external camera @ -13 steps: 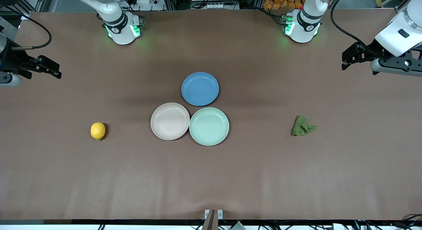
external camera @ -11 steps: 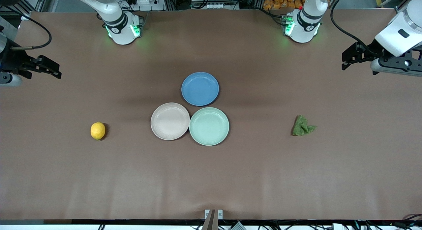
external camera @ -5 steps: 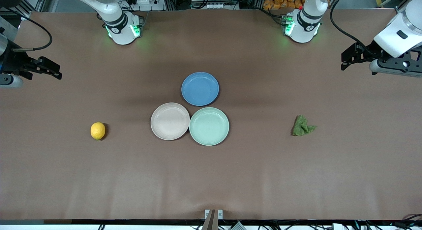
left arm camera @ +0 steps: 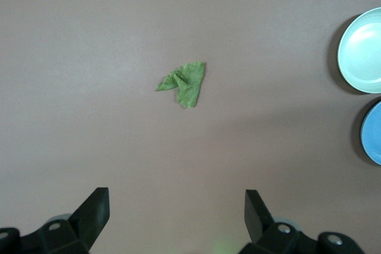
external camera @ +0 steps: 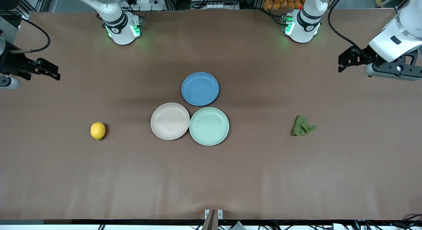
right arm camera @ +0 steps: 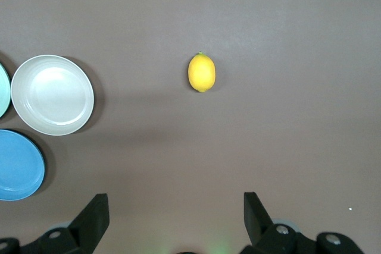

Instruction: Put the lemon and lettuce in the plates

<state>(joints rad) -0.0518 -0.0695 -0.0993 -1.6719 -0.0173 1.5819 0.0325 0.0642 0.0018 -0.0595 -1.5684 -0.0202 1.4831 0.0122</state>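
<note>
Seen from the high front camera, running from the right arm's end of the tabletop point(external camera: 211, 177) to the left arm's:

Right gripper point(external camera: 54, 72) up in the air over bare brown tabletop at the right arm's end, fingers point(right arm camera: 92, 218) spread wide apart, nothing between them.

Lemon point(external camera: 98, 130) lying on the tabletop toward the right arm's end, well apart from the plates, nearer to the front camera than the spot under the right gripper; also centred in the right wrist view point(right arm camera: 202, 72).

Three plates clustered mid-table: beige-pink plate point(external camera: 170, 121) and mint green plate point(external camera: 209, 126) side by side, rims touching or nearly so, the beige-pink one toward the right arm's end; blue plate point(external camera: 200, 88) just beside both, farther from the front camera. All three bare.

Lettuce point(external camera: 302, 126) flat on the tabletop toward the left arm's end, well apart from the plates; crumpled green leaf also plain in the left wrist view point(left arm camera: 183, 81).

Left gripper point(external camera: 344, 60) aloft over bare tabletop at the left arm's end, fingers point(left arm camera: 94, 213) likewise wide apart and holding nothing.
</note>
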